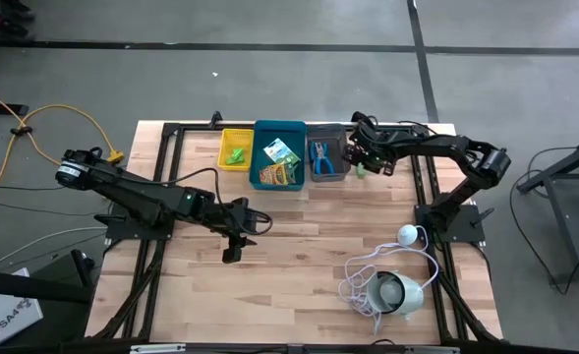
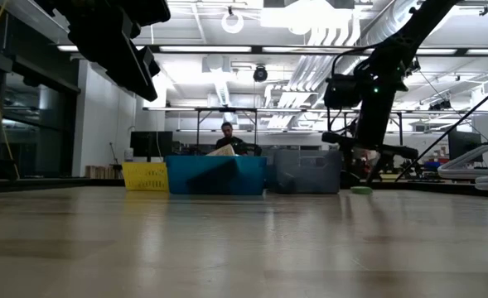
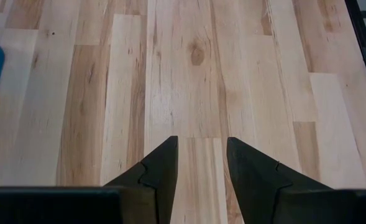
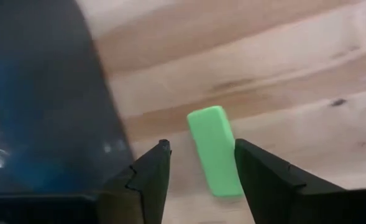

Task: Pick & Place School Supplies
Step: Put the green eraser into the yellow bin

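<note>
The middle of the worktop lies bare, open to passage from either side. Along the far edge, the yellow bin, blue bin and grey bin stand touching in a row, closing that side. The grey bin's wall rises just beside the green piece, crowding the right end effector. Near the right front corner, the round white device and its coiled cord block the way.

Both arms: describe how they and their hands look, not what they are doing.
Both arms are dark, jointed and slim. The left hand has two matte black wedge fingers tapering to points; the right hand has the same pair. A black cable loops along the left arm.
</note>
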### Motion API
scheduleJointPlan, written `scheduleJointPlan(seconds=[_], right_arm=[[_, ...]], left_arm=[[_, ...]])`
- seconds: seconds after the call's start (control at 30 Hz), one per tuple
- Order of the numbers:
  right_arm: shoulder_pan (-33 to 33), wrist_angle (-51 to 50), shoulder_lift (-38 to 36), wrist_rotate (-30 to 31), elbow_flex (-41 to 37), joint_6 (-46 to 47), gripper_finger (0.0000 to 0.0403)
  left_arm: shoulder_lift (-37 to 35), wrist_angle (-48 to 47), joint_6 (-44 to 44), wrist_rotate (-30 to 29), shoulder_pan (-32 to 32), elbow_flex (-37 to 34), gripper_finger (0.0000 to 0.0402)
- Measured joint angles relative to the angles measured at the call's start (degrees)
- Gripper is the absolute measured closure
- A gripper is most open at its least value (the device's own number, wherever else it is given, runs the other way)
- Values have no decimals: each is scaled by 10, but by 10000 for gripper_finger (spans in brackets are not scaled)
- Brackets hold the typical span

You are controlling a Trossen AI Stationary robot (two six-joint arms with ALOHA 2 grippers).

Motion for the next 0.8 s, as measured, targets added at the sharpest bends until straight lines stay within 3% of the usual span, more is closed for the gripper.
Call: scheduleJointPlan(seconds=[0.8], right_arm=[[9,-8,33,37,1,-1,230]], left_arm=[[0,-3,-2,3,0,0,268]])
